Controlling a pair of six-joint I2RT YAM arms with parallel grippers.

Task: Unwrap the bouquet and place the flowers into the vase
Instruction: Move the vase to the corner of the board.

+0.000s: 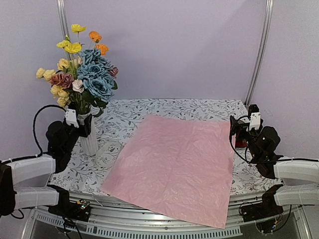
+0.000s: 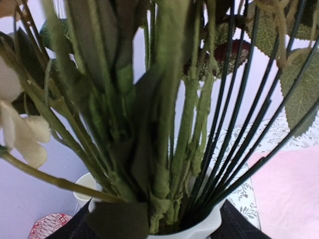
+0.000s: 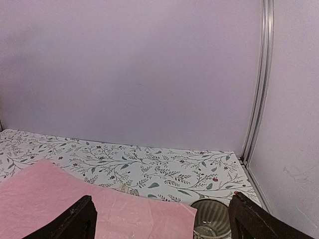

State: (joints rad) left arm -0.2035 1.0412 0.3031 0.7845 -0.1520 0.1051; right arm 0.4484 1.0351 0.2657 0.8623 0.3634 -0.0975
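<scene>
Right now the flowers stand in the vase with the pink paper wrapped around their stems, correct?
Not quite. The flowers do stand in the vase, but the paper is not around their stems: it lies spread flat on the table beside the vase. The top view shows it.

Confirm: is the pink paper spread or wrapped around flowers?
Spread: the pink paper lies flat on the table, flowers apart in the vase.
</scene>
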